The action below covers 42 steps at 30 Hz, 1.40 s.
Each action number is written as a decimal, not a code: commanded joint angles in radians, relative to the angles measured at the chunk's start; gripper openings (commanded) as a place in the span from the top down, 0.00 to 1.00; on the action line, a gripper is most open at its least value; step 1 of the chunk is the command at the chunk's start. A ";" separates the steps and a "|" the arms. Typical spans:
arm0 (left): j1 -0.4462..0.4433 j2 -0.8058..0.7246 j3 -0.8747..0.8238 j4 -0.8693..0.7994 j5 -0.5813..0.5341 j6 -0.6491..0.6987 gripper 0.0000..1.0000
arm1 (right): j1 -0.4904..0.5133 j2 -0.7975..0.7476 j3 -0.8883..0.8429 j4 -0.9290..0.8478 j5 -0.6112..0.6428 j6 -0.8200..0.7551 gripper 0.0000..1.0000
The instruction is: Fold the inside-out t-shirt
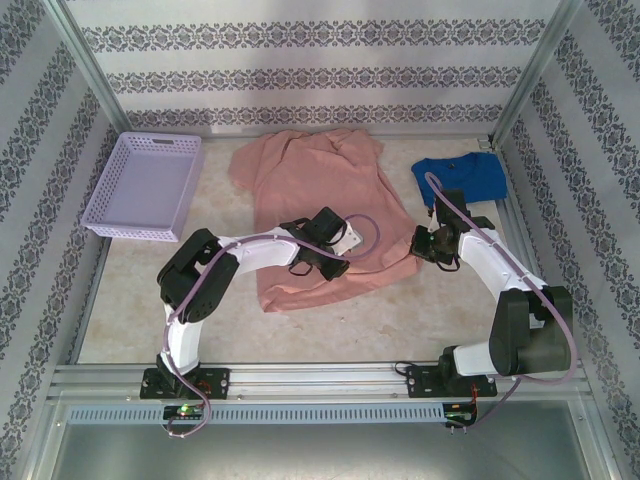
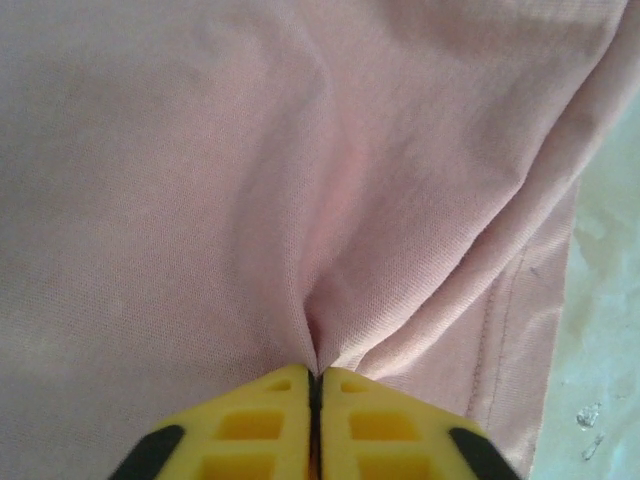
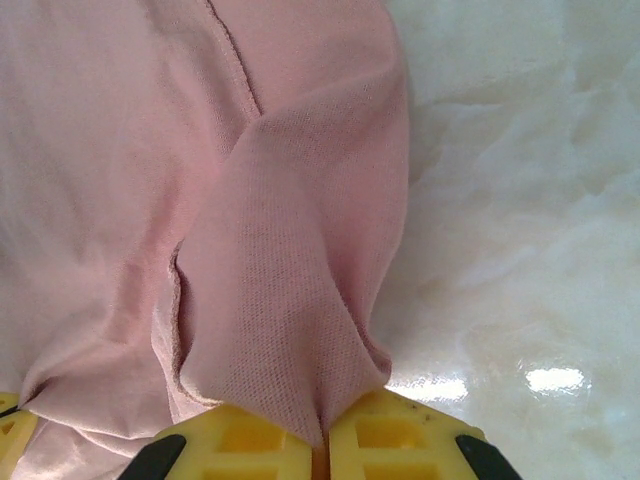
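The salmon-pink inside-out t-shirt (image 1: 310,185) lies spread on the table's middle, collar toward the back wall. My left gripper (image 1: 335,262) rests on its lower middle, shut on a pinched ridge of the pink cloth (image 2: 320,300); its yellow fingers (image 2: 260,425) meet with fabric between them. My right gripper (image 1: 425,245) sits at the shirt's right edge, shut on a fold of the same shirt (image 3: 280,300), whose seam and raw hem show beside the yellow fingers (image 3: 400,435).
A lilac basket (image 1: 150,185) stands at the back left. A bright blue t-shirt (image 1: 462,178) lies folded at the back right, just behind the right arm. Bare marble tabletop (image 1: 130,310) lies in front of the shirt, with metal frame rails around.
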 commanded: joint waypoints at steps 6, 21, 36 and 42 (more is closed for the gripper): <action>0.028 -0.086 0.000 0.007 0.075 -0.094 1.00 | -0.006 -0.033 -0.007 -0.054 0.111 -0.017 0.75; 0.129 -0.178 -0.059 0.071 0.201 -0.354 1.00 | 0.323 -0.313 -0.259 0.385 -0.146 -0.017 0.54; 0.233 -0.337 0.052 -0.093 0.284 -0.530 1.00 | 0.791 0.238 -0.408 1.431 0.384 -0.316 0.81; 0.237 -0.362 0.134 -0.206 0.285 -0.474 1.00 | 0.789 0.409 -0.330 1.490 0.450 -0.406 0.82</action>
